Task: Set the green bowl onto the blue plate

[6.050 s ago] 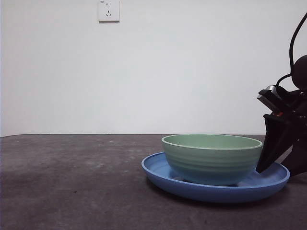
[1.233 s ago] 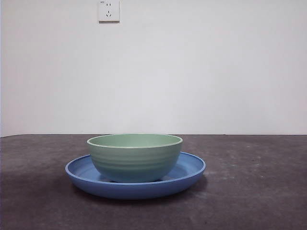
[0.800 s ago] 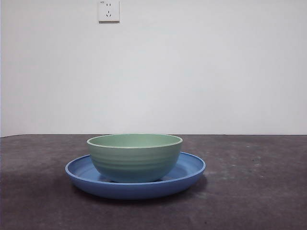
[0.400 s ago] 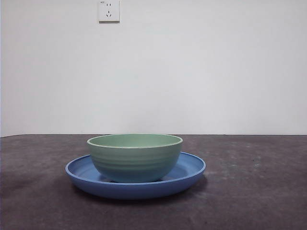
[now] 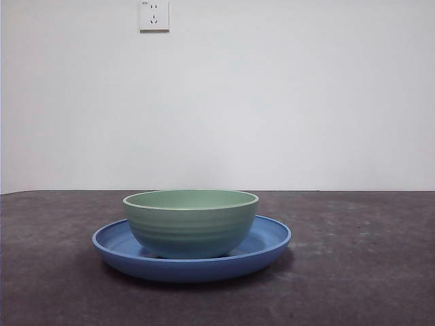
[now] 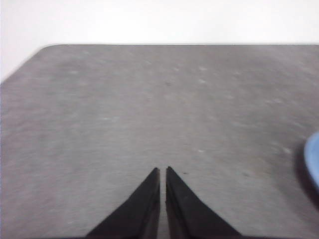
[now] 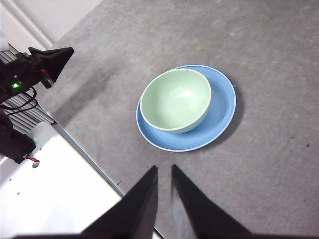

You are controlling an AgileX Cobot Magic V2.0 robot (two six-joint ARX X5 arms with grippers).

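**Green bowl sits on the blue plate, both grippers clear**

In the front view the dark grey table point(image 5: 353, 272) fills the lower part of the frame. Nearest, left of centre, the blue plate point(image 5: 268, 241) lies flat on it, its raised rim curving up on both sides. The green bowl point(image 5: 191, 223) stands upright inside the plate, its base resting on the plate's floor and its ridged wall rising above the plate's rim. It sits midway between the plate's left and right edges, so about as much blue shows on each side. Behind, the table's far edge meets a plain white wall, and a white wall socket point(image 5: 154, 15) shows at the upper left of the frame. No arm appears in this view.

The right wrist view looks down from well above: the right gripper point(image 7: 164, 169) hangs high over the table, its jaws only a narrow gap apart and holding nothing. The bowl and plate lie at the centre of that frame, the bowl off-centre on the plate. At the upper left of that frame the left gripper point(image 7: 64, 51) shows as a dark tip.

In the left wrist view the left gripper's jaws are pressed nearly together, empty, over bare table, with a sliver of the plate at the right edge.
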